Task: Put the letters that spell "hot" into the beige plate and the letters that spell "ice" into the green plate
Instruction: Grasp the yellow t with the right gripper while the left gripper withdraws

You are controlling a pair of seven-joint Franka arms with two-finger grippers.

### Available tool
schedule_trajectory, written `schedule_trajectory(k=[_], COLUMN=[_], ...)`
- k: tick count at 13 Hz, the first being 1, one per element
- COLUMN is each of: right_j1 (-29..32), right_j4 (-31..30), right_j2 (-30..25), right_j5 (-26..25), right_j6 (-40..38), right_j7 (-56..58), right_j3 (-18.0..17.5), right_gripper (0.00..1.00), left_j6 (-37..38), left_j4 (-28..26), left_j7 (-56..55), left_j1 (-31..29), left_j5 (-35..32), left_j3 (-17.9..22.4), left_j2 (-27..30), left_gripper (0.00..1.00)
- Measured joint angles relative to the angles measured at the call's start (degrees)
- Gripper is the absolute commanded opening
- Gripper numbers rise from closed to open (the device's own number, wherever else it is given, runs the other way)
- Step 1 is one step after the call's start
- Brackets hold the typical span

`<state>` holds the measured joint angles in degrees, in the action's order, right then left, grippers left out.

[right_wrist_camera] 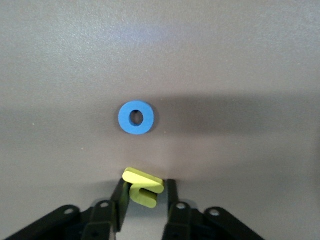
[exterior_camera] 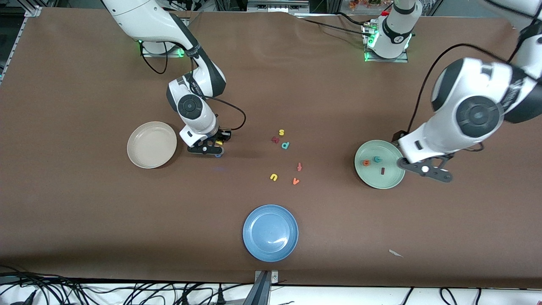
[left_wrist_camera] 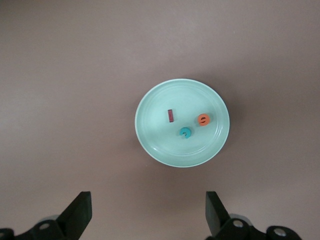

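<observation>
My right gripper (exterior_camera: 215, 149) hangs low over the table beside the beige plate (exterior_camera: 152, 144), shut on the yellow h (right_wrist_camera: 144, 187), which sits tilted between its fingers. The blue o (right_wrist_camera: 136, 118) lies flat on the table just by the fingertips, and shows as the blue o (exterior_camera: 218, 155) under the gripper. The orange t (exterior_camera: 299, 166) lies mid-table. The green plate (exterior_camera: 381, 180) holds the dark red i (left_wrist_camera: 171, 116), teal c (left_wrist_camera: 185, 132) and orange e (left_wrist_camera: 203, 119). My left gripper (left_wrist_camera: 148, 212) is open and empty over the table at that plate's edge.
Loose letters lie mid-table: a yellow s (exterior_camera: 281, 132), a teal p (exterior_camera: 285, 145), a yellow u (exterior_camera: 274, 177) and an orange v (exterior_camera: 296, 181). A blue plate (exterior_camera: 270, 232) sits nearer the front camera. A scrap of paper (exterior_camera: 396, 253) lies near the front edge.
</observation>
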<state>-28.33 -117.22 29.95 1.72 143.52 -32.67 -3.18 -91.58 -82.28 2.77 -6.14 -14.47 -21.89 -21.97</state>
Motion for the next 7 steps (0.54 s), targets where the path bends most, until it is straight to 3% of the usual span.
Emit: schedule_trajectory(k=[2,3,7], right_j1=[0.0,0.0,0.0], right_j4=[0.0,0.0,0.0], right_j2=[0.0,0.0,0.0], right_j5=[0.0,0.0,0.0], right_j6=[0.0,0.0,0.0], right_j7=[0.0,0.0,0.0], right_j3=[0.0,0.0,0.0], right_gripper=[0.29,0.28,0.28], left_j6=[2.2,2.7,3.9], left_j4=[4.6,5.5,4.8], left_j7=[0.0,0.0,0.0], left_j1=[0.3,1.6,5.9], left_j5=[3.5,5.0,10.3], left_j3=[1.7,4.4,13.3], left_j2=[1.1,2.6,10.1], left_gripper=[1.0,1.0,1.0])
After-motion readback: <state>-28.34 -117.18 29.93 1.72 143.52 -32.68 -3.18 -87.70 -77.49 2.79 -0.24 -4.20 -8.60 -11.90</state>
